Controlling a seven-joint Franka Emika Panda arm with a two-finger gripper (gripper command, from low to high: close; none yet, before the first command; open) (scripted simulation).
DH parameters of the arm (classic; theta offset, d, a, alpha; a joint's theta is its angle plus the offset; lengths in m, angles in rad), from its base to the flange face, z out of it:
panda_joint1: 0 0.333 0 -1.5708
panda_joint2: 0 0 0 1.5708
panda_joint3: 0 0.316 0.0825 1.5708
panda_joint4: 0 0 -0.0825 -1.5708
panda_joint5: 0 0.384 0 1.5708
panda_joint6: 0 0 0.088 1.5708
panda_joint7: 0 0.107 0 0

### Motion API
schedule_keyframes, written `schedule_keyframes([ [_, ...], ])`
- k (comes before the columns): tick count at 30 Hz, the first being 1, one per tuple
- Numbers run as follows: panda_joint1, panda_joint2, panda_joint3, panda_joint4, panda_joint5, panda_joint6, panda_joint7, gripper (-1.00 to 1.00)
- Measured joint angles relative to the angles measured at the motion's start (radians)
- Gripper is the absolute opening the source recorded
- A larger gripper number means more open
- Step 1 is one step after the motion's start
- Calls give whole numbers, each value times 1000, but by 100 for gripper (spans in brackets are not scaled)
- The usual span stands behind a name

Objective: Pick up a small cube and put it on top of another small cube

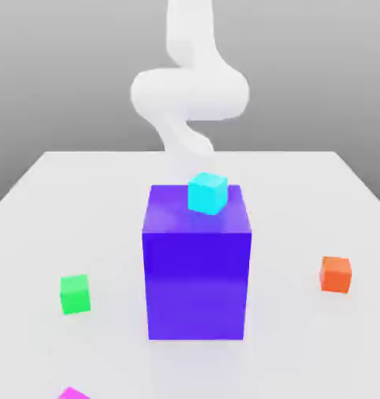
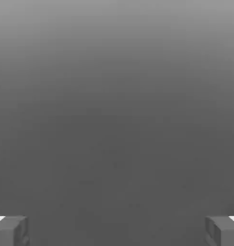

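Observation:
A small cyan cube (image 1: 207, 193) rests on top of a tall blue block (image 1: 196, 273) in the middle of the white table (image 1: 302, 210). A small green cube (image 1: 75, 294) lies on the table at the exterior view's left of the block. A small orange cube (image 1: 336, 274) lies at the exterior view's right. A magenta cube (image 1: 72, 393) peeks in at the front edge. The white arm (image 1: 189, 90) rises behind the blue block. In the hand view my gripper (image 2: 117, 230) is open, its two grey fingertips (image 2: 11, 230) far apart with nothing between them.
The blue block stands tall in the table's centre, between the arm and the front. The green, orange and magenta cubes lie well apart from one another around it.

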Motion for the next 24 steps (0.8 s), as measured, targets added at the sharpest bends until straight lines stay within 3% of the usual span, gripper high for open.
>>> schedule_keyframes([
  [24,-123,877,-85,88,50,216,121,0],
])
